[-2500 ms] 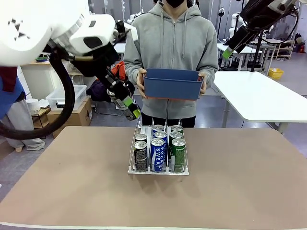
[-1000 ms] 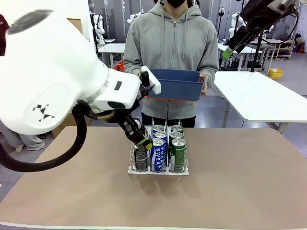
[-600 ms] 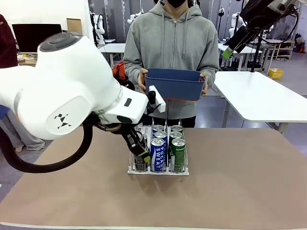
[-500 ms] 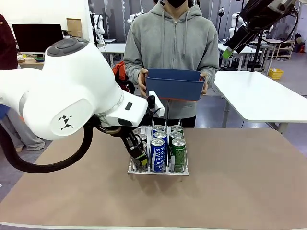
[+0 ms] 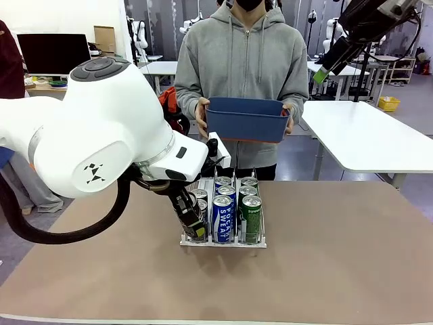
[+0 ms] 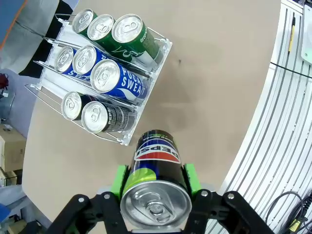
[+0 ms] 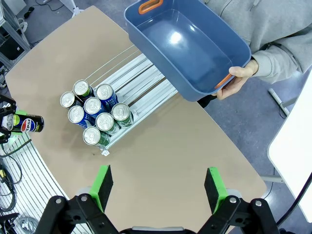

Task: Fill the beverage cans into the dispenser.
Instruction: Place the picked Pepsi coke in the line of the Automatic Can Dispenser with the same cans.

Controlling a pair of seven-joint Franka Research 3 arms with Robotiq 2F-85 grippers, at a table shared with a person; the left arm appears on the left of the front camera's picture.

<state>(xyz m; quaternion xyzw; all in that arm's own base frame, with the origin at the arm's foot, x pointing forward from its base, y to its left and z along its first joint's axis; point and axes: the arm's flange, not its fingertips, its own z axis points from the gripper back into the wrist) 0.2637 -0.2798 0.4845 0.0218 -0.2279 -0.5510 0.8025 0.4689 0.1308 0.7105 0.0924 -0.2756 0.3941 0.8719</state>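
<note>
The white wire dispenser (image 5: 223, 242) stands mid-table with green cans (image 5: 251, 215) in its right lane, blue-and-white cans (image 5: 222, 217) in the middle and dark cans (image 5: 200, 196) on the left. My left gripper (image 5: 191, 223) is shut on a black Pepsi can (image 6: 155, 165), held tilted at the rack's front left corner. The wrist view puts that can just off the dispenser (image 6: 126, 141), apart from the cans in it. My right gripper (image 5: 323, 69) hangs high at the back right, open (image 7: 158, 178) and holding nothing.
A person at the far side holds a blue plastic bin (image 5: 243, 120) with both hands above the table's far edge; the bin (image 7: 190, 51) has nothing in it. The brown tabletop (image 5: 338, 257) spreads to both sides of the rack.
My left arm has swung in from the upper left and come down with the black can to the rack's front left corner. The right arm and the person have stayed put.
</note>
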